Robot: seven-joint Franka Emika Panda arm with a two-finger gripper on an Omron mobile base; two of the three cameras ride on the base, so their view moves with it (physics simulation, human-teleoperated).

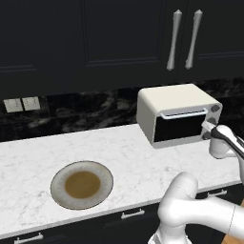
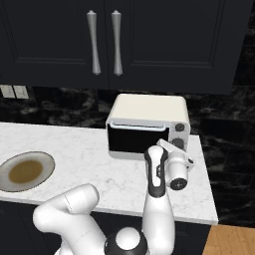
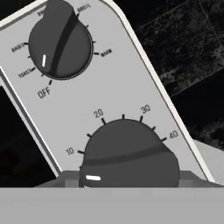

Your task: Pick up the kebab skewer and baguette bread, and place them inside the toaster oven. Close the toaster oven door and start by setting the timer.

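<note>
Two dark round knobs sit on the pale control panel at the right end of the cream-white box-shaped toaster oven point(image 1: 178, 114), which stands at the back of the white marble counter point(image 1: 124, 152) with its dark glass door point(image 2: 137, 138) shut and the white bar handle along its top edge. In the hand view the upper knob point(image 3: 60, 40) is ringed by mode words and the lower timer knob point(image 3: 129, 153) by minute marks, the timer knob lying close before the camera. The pincer point(image 2: 172, 147) is held right up to the knob column, but its fingertips are hidden and I cannot tell whether it is spread or closing on the timer knob. Well to the left lies a round grey-rimmed plate point(image 1: 82, 184) with a brown centre and nothing on it; the skewer and baguette cannot be made out, and the dark glass hides whether they are inside, so I judge them loaded and only the timer left. The main risk is a missed grip: if the fingers straddle the knob off-centre or too shallowly, they could slide round its smooth face and leave the timer unset. Approaching too high could land on the mode knob instead. Pushing forward hard while turning might shove the light oven back along the counter.
</note>
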